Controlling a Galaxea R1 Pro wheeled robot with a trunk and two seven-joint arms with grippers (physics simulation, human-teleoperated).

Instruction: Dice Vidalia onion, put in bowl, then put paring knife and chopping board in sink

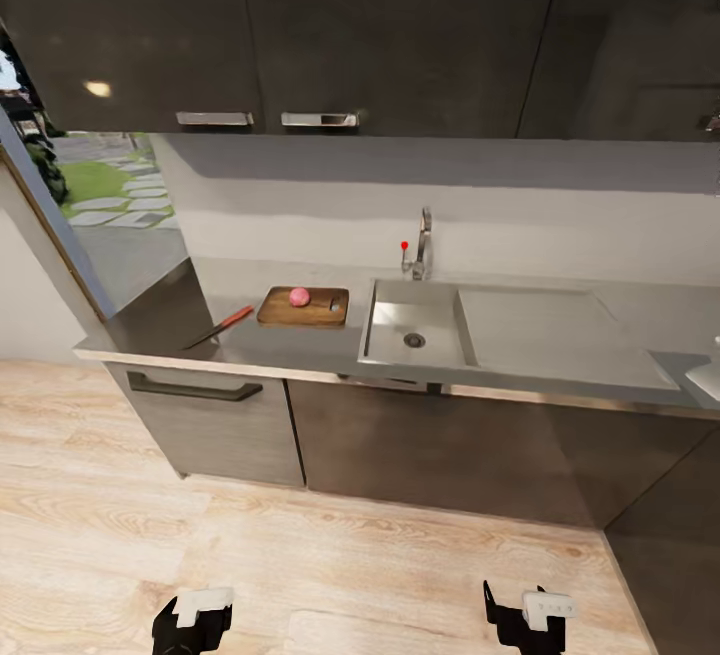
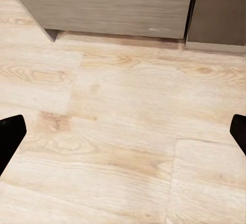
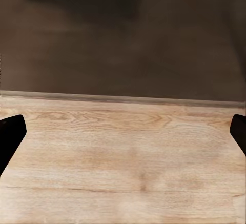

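On the grey countertop (image 1: 300,345), the chopping board (image 1: 303,307) bears the onion (image 1: 299,297).

Soft, even light fills the head view, and daylight shows through the window (image 1: 105,190) at the left. A small glare spot sits on the glossy upper cabinets (image 1: 98,89), which throw a shadow band across the wall (image 1: 450,160) below them. The render is slightly soft. In the right wrist view the cabinet front (image 3: 123,39) looks dim and blurred.

I'm looking at a home kitchen: glossy dark upper cabinets (image 1: 300,30), a grey worktop (image 1: 300,347) with a steel sink (image 1: 415,333) and tap (image 1: 423,245), wood floor (image 1: 120,525), garden outside.
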